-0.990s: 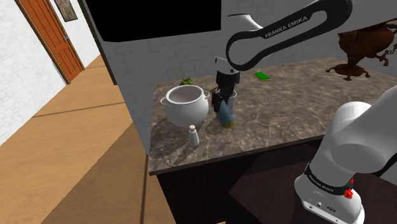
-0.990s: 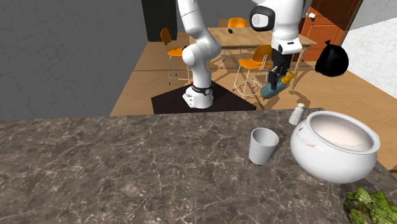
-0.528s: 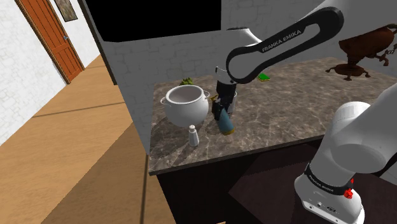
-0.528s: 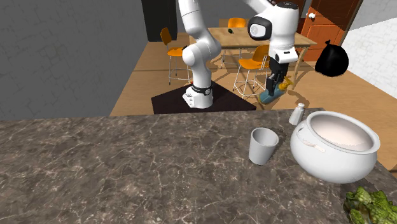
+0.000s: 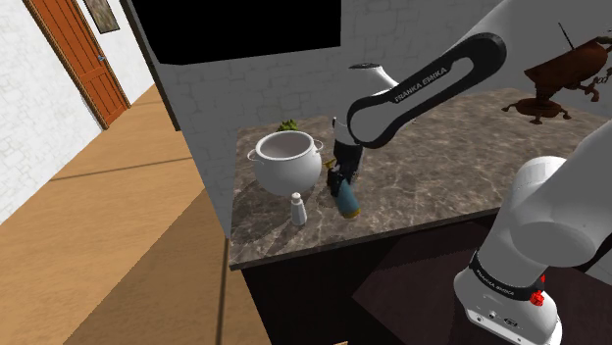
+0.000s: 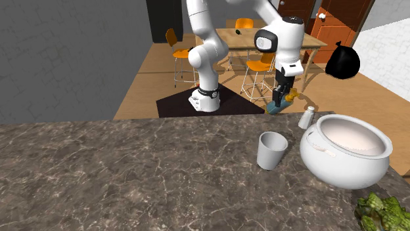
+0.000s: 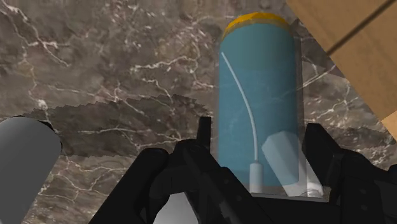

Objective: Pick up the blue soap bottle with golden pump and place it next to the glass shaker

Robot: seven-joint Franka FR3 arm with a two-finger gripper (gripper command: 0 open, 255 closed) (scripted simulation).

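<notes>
**Shoulder view:** The black hand (image 5: 343, 182) pinched the blue soap bottle (image 5: 347, 199) and held it tilted, low over the dark marbled desk (image 5: 441, 176). A small white shaker (image 5: 297, 209) stood near the hand, toward the desk's front edge, and a white two-handled pot (image 5: 285, 162) sat just beyond it. Well away from the hand, a brown urn (image 5: 557, 78) stood at the desk's far end. A wooden floor (image 5: 118, 225) ran past a grey wall to an orange door (image 5: 74, 54), and a black area (image 5: 235, 24) showed above the wall.

**Second exterior view:** The hand (image 6: 282, 98) hung past the desk's (image 6: 131, 177) far edge side, with the bottle (image 6: 276, 105) below it and the shaker (image 6: 305, 117) close by. A white cup (image 6: 271, 150), the pot (image 6: 345, 154) and green vegetables (image 6: 384, 213) stood nearer the camera. Behind the hand were orange chairs (image 6: 263, 62), a wooden table (image 6: 309, 41) and a black bag (image 6: 342, 62).

**Wrist view:** The two fingers (image 7: 203, 137) clasped the bottle (image 7: 257, 89), its golden end pointing away from the hand (image 7: 259, 143), above the marbled desk (image 7: 127, 63).
</notes>
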